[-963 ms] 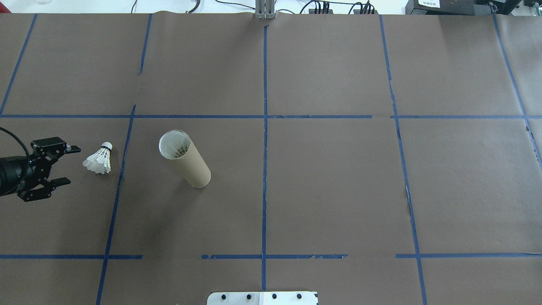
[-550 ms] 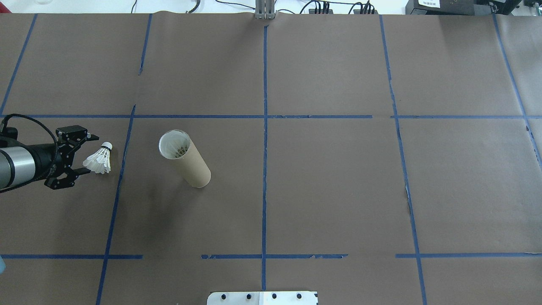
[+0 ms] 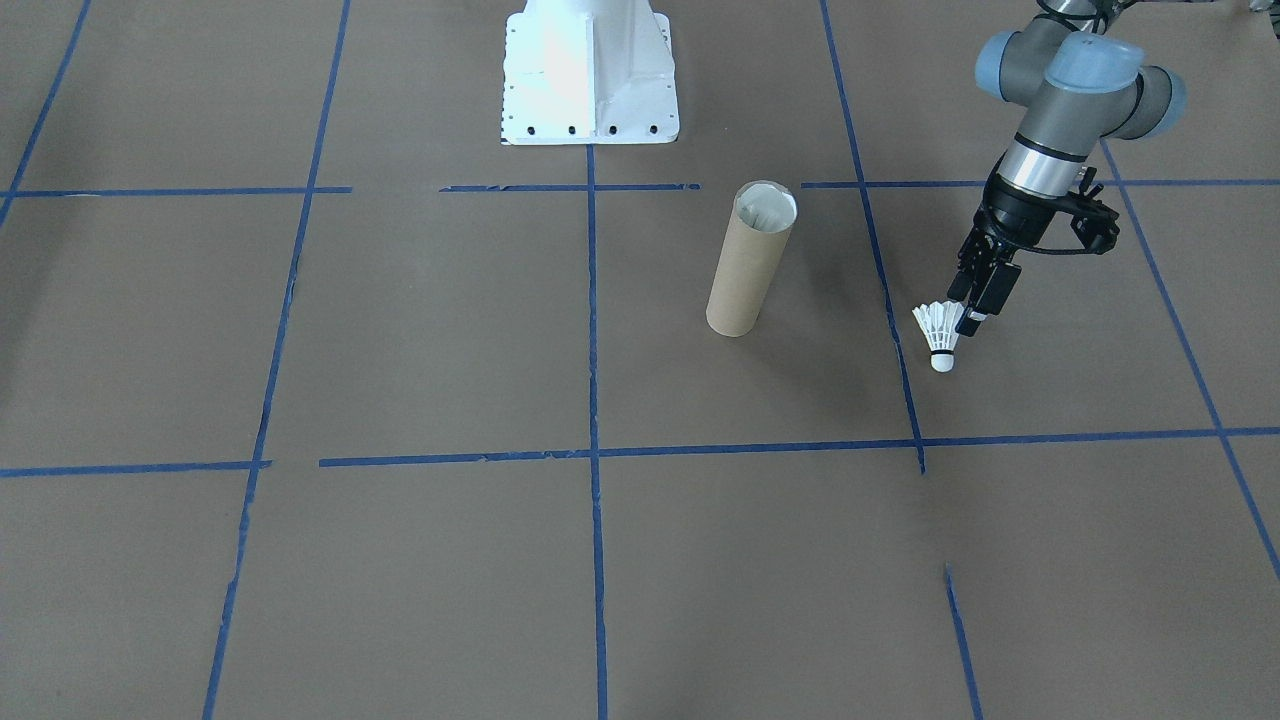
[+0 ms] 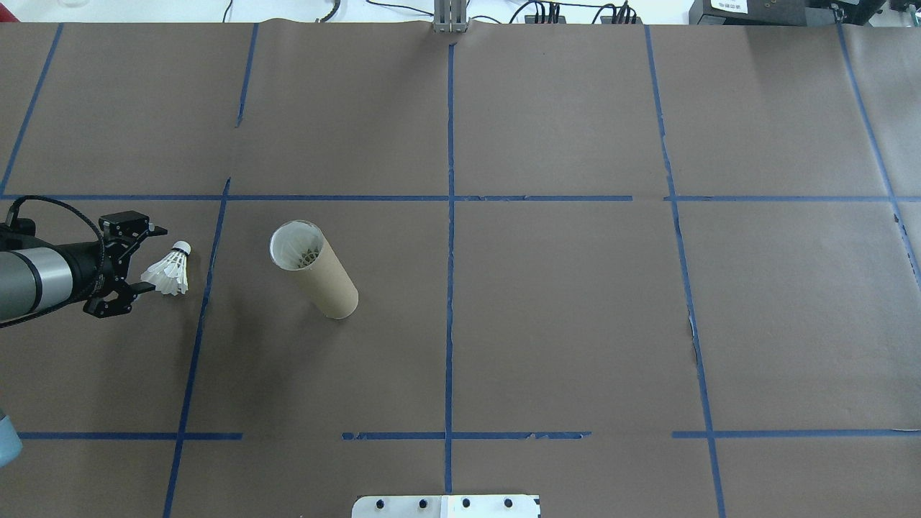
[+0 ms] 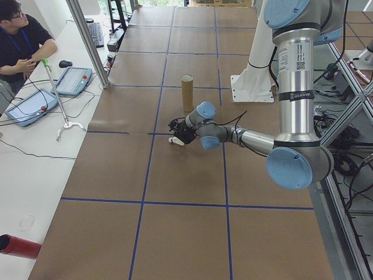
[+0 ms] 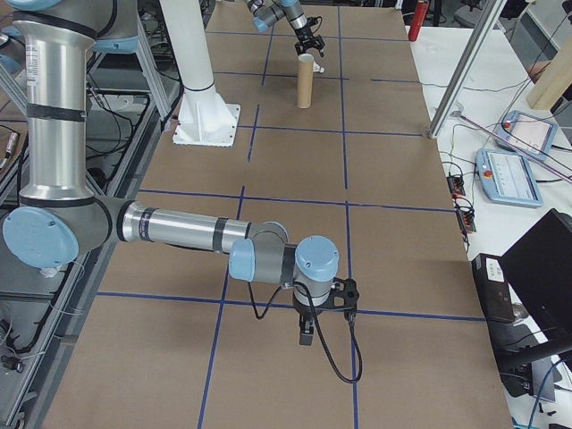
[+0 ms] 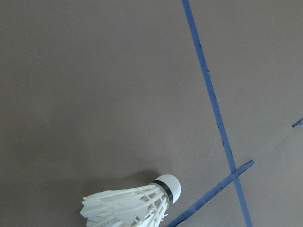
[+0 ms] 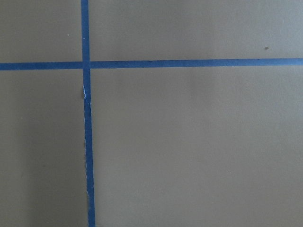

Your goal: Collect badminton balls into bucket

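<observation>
Right between the spread fingertips of the left gripper (image 4: 147, 259) sits the loose shuttlecock (image 4: 169, 270), lying on its side on the brown paper table (image 4: 547, 316). Its feather skirt is nearest the gripper and the cork tip points away from the fingers. The jaws are wide apart, one finger on either side of the feathers, and I can't tell if either one actually touches them. Past the cork tip there's a blue tape line (image 4: 201, 316), and beyond that, well apart from the fingers, the cardboard bucket (image 4: 316, 270) stands upright with white feathers visible inside its mouth. Over on the other end, the right gripper (image 6: 306, 338) points down at the table near a tape crossing, only seen from the side, so no idea if it's spread or closed.
</observation>
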